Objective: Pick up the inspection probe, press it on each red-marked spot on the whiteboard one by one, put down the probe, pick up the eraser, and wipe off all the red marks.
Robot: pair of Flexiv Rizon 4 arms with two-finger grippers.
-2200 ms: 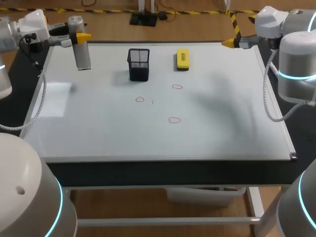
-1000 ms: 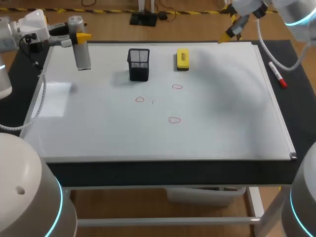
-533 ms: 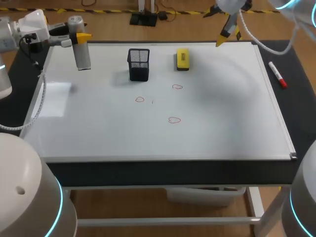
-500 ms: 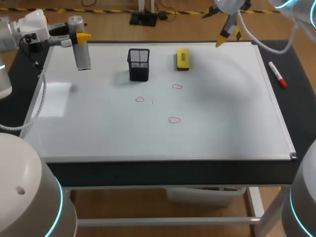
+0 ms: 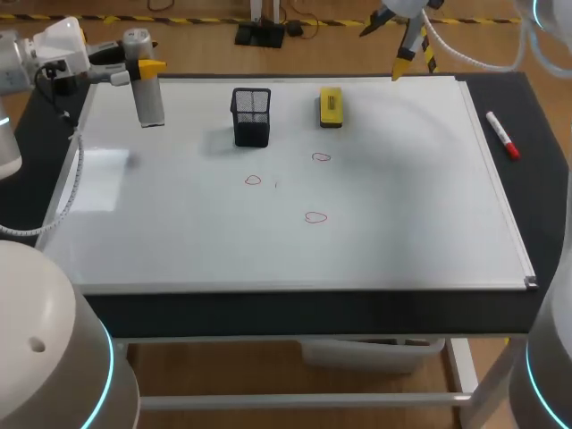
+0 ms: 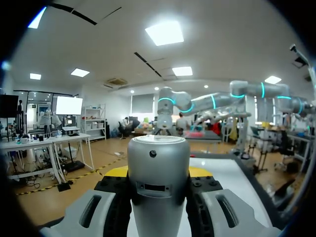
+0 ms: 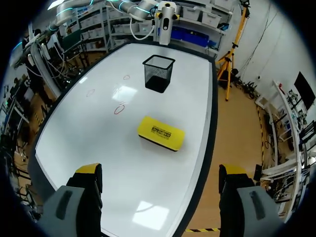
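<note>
left gripper (image 5: 141, 64) clamped on upright inspection probe (image 5: 148, 98) at whiteboard (image 5: 179, 241) far-left corner; left wrist view shows pads on both sides | right gripper (image 7: 160, 170) spread wide, eraser (image 7: 160, 133) ahead near red marks (image 5: 315, 217) | only head view shows marker pen (image 5: 500, 134) beside board

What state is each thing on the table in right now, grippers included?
inspection probe: upright, gripped.
left gripper: shut on the inspection probe.
right gripper: open, empty.
eraser: lying flat on the whiteboard, untouched.
red marks: three, not wiped.
mesh holder: upright, nothing seen inside.
marker: lying beside the whiteboard.
</note>
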